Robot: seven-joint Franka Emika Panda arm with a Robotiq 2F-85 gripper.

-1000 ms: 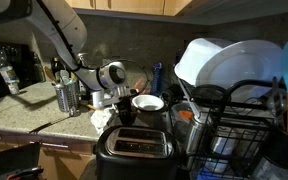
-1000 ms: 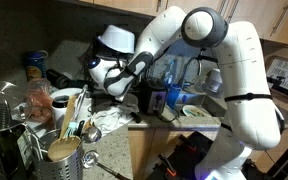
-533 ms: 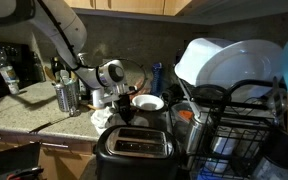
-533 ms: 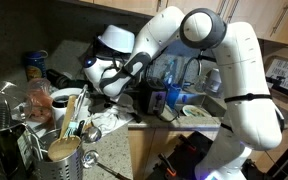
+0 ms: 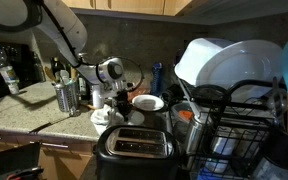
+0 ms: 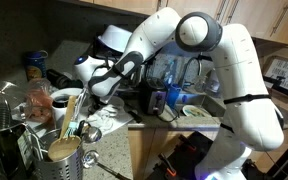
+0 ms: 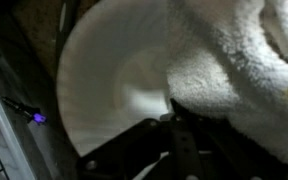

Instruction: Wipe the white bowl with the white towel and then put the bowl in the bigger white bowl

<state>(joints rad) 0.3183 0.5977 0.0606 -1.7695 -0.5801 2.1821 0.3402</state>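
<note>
In the wrist view the white bowl fills the left and middle, plain white inside. The white towel is pressed into the bowl's right side. My gripper comes in dark from the bottom and is shut on the towel's lower edge. In both exterior views the gripper hangs low over the counter, left of the bigger white bowl, which has a thick rim and a darker inside. The small bowl shows beside the gripper.
A black toaster stands in front. A dish rack with huge white dishes is on the right. A metal utensil holder and bottles stand to the left, and a utensil cup is near the camera.
The gripper has slid a little to the left with the towel across the bowl. It has stayed shut throughout.
</note>
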